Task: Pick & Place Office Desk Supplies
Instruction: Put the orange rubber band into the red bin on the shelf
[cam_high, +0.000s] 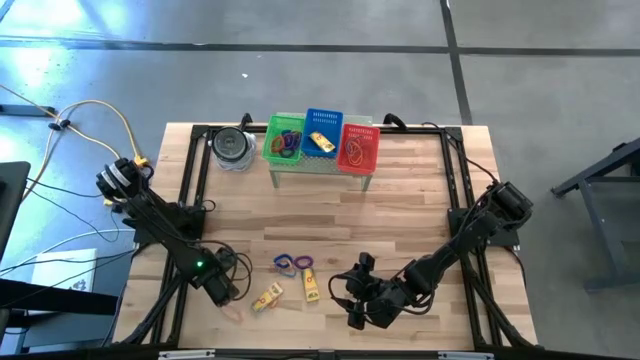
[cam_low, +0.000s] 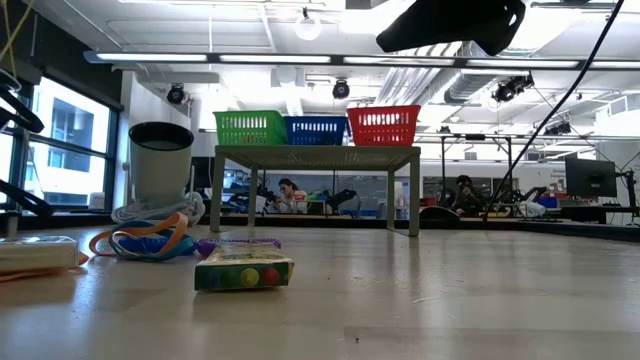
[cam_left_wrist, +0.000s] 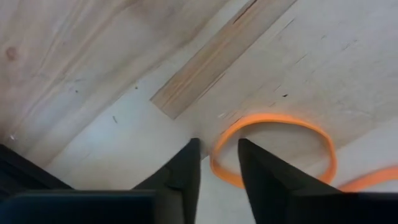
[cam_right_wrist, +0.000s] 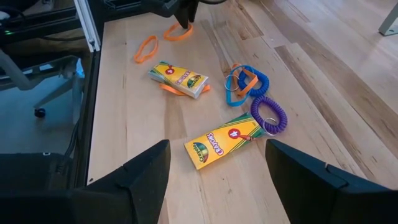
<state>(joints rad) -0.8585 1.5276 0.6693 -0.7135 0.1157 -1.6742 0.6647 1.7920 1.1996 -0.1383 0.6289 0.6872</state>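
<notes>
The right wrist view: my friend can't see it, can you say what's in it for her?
Two yellow crayon boxes lie on the wooden table, with a purple coil loop and a blue coil loop close by. Farther off lie two orange bands, with the left pincer down on the farther one. The right pincer hangs open in front, holding nothing.

Two dark arms of the robot, seen from above. The left arm (cam_high: 165, 235) is built of black links joined by rounded housings, with a small green light glowing near its wrist and a yellow cable looping away from its base. The right arm (cam_high: 470, 240) matches it in black, its base joint blocky. The left gripper (cam_left_wrist: 217, 171) ends in two matte black, wedge-shaped fingers; the right gripper (cam_right_wrist: 214, 171) shows broader, angular black fingers.
</notes>
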